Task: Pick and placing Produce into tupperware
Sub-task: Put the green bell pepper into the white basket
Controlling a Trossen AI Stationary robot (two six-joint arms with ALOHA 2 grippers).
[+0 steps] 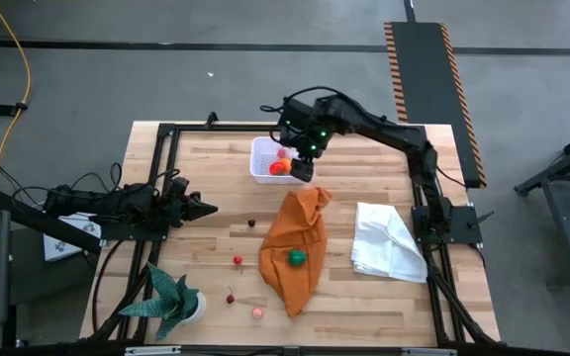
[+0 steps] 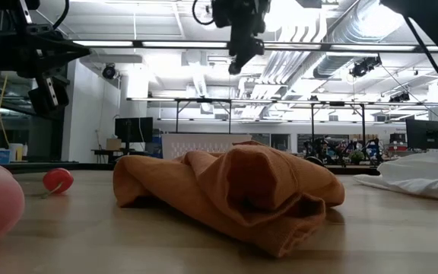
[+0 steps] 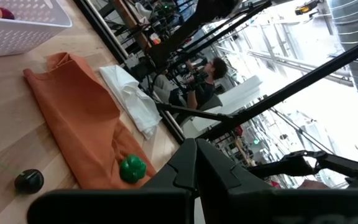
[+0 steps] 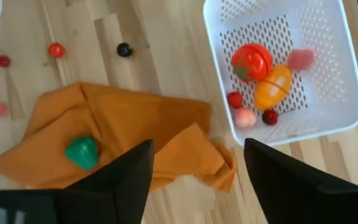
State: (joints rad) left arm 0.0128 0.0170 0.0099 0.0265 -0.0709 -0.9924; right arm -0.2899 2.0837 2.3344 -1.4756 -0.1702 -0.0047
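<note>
The right gripper (image 1: 302, 166) hangs over the tupperware (image 1: 262, 150) near the table's far edge, fingers spread and empty, suggesting a drop. A green piece (image 1: 295, 257) waits on the orange cloth (image 1: 295, 242). The left gripper (image 1: 203, 208), closed empty, idles near the left edge.

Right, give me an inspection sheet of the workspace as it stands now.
Surface: wooden table in a black frame, bare at the far left.
Job's things: white tub holds several toy pieces, among them a tomato; a green piece lies on the orange cloth; small red, dark and pink pieces are scattered on the wood.
Clutter: white cloth at the right; potted plant at the near left corner.
Grippers: right pincer open, empty, above the tub's near edge; left pincer shut, empty, waiting at the left.
Cables: yellow cable on the floor, far left.
Surroundings: a person beyond the table.
</note>
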